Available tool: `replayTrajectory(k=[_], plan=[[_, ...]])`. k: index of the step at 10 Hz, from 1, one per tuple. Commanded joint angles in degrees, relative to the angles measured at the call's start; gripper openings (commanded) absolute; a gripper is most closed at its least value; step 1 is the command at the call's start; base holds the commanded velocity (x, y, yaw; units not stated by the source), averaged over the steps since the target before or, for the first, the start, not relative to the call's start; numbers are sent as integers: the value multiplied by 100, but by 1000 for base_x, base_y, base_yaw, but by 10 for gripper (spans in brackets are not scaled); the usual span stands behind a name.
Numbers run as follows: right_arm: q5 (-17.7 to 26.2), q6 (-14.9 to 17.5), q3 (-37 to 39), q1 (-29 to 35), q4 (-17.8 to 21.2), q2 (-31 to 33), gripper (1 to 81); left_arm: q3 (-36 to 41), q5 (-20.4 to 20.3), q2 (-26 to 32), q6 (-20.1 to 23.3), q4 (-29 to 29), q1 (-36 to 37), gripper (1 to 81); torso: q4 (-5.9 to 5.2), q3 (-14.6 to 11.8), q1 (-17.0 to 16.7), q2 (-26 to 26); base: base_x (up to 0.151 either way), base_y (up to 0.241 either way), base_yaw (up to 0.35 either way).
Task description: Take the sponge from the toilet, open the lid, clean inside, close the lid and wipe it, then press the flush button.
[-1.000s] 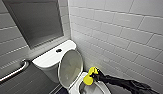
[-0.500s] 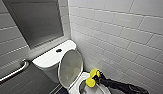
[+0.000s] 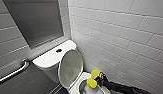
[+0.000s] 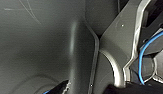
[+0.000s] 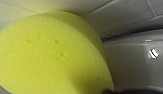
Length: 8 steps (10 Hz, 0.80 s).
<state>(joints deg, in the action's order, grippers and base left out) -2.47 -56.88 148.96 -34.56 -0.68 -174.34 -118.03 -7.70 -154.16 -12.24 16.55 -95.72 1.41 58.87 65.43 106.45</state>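
Holding the sponge (image 3: 90, 82), the right tool (image 3: 97, 78) hangs above the open toilet (image 3: 50, 59)

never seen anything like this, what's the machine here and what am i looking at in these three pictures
It is a wheeled robot with two arms, working in a bathroom. The wide picture is from a camera high on the robot, looking down at the toilet by a tiled wall. The lid stands raised; the dark flush button sits in the tank top. The black arm at the lower right ends in the right gripper, shut on the yellow sponge by the bowl's rim. The other two pictures are from cameras on the wrists. The right one sees the sponge close up, white ceramic behind. The left one is dark, mostly the robot's own parts and a blue cable.
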Motion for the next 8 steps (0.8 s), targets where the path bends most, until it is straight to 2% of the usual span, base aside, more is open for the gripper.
replayTrajectory(k=[1,3,5,8], plan=[[98,-42,-1775,287,-204,1496,10,166,366,43,2,58,-101,811,0,0,0,0,0,0,0],[63,-51,-1907,41,-195,1698,10,166,357,34,2,58,-101,811,0,0,0,0,0,0,0],[-165,-77,-2115,-241,-187,1907,10,166,357,17,2,58,-92,811,0,0,0,0,0,0,0],[-367,-86,-3161,-609,-169,2681,10,157,357,-45,20,58,-101,811,0,0,0,0,0,0,0]])
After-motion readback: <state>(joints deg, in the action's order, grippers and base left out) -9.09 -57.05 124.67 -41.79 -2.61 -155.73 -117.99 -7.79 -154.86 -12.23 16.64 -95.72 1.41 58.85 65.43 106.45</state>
